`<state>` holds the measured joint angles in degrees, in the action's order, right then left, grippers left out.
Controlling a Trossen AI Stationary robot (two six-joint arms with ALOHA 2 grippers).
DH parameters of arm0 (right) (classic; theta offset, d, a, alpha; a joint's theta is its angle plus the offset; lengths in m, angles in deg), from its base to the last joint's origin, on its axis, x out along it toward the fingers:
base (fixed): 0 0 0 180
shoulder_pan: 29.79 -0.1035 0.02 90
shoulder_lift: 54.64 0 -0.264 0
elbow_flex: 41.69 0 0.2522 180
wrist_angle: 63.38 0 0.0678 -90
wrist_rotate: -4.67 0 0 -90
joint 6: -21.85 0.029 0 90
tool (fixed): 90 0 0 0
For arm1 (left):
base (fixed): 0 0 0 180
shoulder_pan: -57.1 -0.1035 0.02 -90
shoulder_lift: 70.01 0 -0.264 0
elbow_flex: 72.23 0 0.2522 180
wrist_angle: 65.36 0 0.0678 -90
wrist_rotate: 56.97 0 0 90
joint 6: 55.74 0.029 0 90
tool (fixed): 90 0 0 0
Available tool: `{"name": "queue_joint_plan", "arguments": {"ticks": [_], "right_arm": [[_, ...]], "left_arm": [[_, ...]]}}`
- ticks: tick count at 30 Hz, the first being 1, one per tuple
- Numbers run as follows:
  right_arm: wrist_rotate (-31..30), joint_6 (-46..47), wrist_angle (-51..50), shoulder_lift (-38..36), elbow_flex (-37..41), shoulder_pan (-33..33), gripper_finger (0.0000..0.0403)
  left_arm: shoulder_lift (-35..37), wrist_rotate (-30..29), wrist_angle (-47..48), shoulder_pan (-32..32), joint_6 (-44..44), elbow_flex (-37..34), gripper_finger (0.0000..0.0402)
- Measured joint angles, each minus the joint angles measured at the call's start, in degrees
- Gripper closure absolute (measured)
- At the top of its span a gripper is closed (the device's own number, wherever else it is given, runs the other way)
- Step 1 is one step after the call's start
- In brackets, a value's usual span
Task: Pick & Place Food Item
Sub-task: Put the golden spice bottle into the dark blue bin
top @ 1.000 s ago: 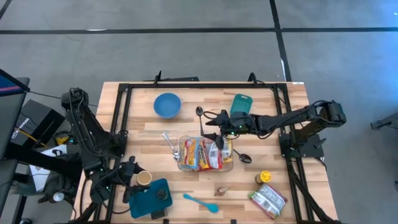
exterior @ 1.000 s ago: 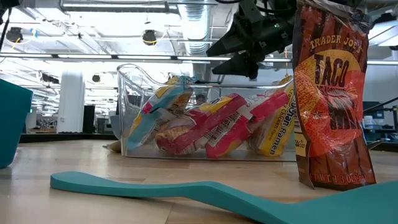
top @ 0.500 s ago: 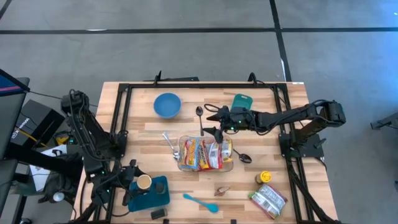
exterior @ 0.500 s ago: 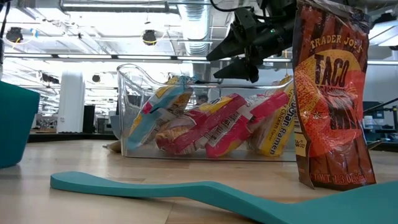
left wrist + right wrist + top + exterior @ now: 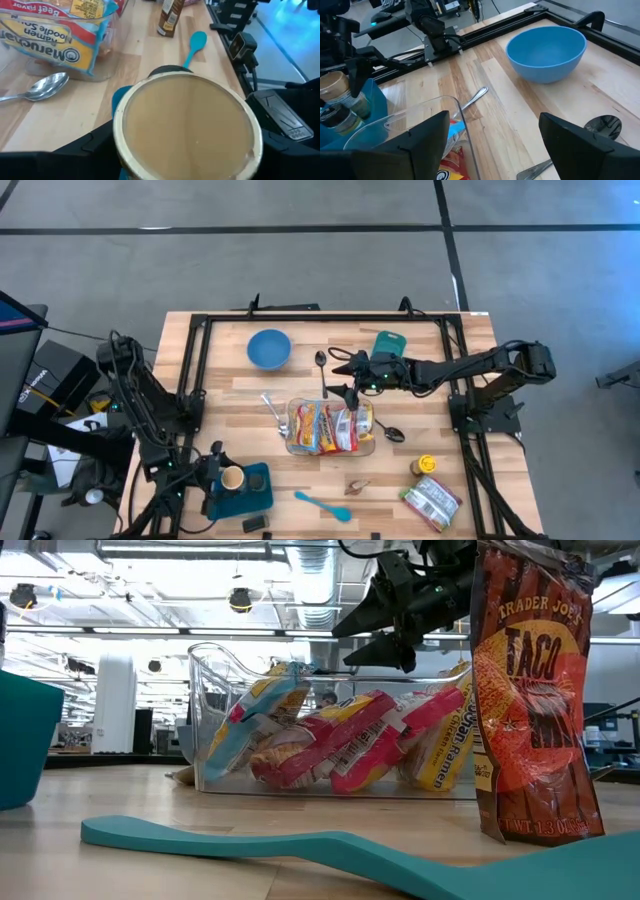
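One food item matters at this moment: a small round tub [image 5: 232, 478] with a tan lid, clamped between the fingers of the left gripper [image 5: 222, 479] at the counter's near-left corner. It hangs directly over the teal container [image 5: 250, 490], which suggests that is where it will be set down; whether its base already touches cannot be told. In the left wrist view the tub's lid [image 5: 187, 125] fills the frame with a dark finger on each side, a side-on hold that keeps it upright. Toward the middle of the counter [image 5: 220, 410] stands the clear bin [image 5: 325, 442] packed with ramen packets [image 5: 330, 750], with spoons lying beside it. Above the bin's far edge hovers the right gripper [image 5: 345, 375], fingers spread wide and carrying nothing, probably ready for another pick. Farther off sits the blue bowl [image 5: 269, 348]; on the near side of the bin are the teal spatula [image 5: 322, 505] and the taco bag [image 5: 530, 690].
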<state>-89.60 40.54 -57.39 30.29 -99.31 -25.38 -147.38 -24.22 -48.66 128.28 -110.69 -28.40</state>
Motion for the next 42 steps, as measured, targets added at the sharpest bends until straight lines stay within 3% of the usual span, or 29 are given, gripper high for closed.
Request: {"name": "queue_joint_plan", "arguments": {"ticks": [5, 10, 14, 21, 31, 42], "right_arm": [[0.0, 0.41, 0.0, 0.0, 0.0, 0.0, 0.0101], [0.0, 0.43, 0.01, 0.0, 0.0, 0.0, 0.0101], [0.0, 0.43, 0.0, 0.0, 0.0, 0.0, 0.0101], [0.01, 0.43, 0.0, 0.0, 0.0, 0.0, 0.0101], [0.02, 0.43, 0.0, 0.0, 0.0, 0.0, 0.0101], [0.02, 0.39, 0.0, 0.0, 0.0, -0.04, 0.0101]], "left_arm": [[-1.59, -0.11, -2.5, 0.0, -0.59, 0.0, 0.0131], [-4.56, -0.51, -5.49, -0.57, -0.61, 0.02, 0.0106], [-6.32, -0.64, -5.66, -0.79, -0.61, 0.04, 0.0109], [-6.38, -0.27, -6.58, -0.76, -0.59, 0.04, 0.0123], [-6.38, -0.18, -6.75, -0.76, -0.59, 0.04, 0.0101], [-6.38, -0.18, -7.22, -0.76, -0.59, 0.04, 0.0103]]}}
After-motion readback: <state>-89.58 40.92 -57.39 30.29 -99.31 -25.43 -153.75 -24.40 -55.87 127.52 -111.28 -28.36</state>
